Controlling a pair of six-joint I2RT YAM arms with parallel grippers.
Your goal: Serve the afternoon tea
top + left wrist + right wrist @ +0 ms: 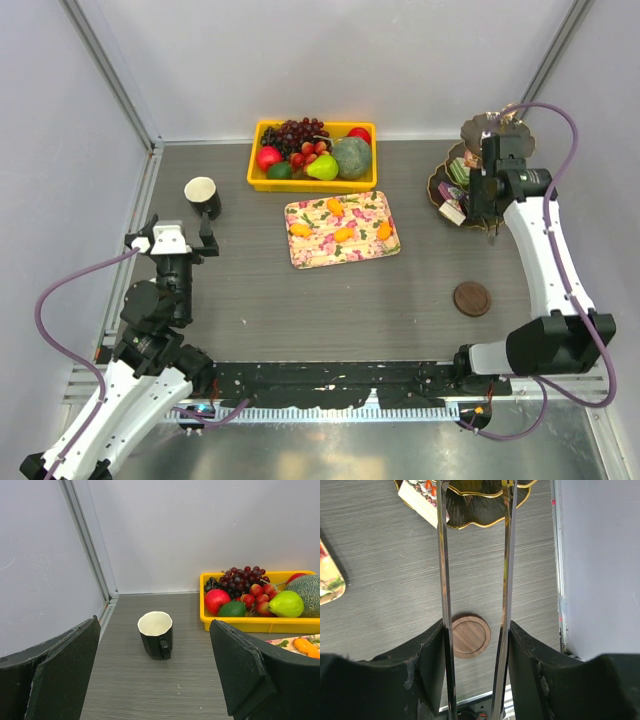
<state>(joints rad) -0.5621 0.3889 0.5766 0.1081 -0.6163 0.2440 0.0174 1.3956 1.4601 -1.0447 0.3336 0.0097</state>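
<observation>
Presently, at two o'clock on the desk (300, 310), the right gripper's (476, 630) fingers are clamped on metal tongs (441, 555). The blades stand apart and reach over the gold-rimmed stand (472, 507), where cake pieces (452, 211) lie on the lower tier. Four orange pastries (343, 234) sit on the floral tray (310, 250) at centre. At ten o'clock the left gripper's (180, 222) fingers are spread wide, facing the upright black cup (202, 195) just beyond them, apart from it. A wooden coaster (472, 298) lies at four o'clock.

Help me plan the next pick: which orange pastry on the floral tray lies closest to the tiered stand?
The pastry by the tray's right edge; the other three lie farther left, away from the stand.
</observation>
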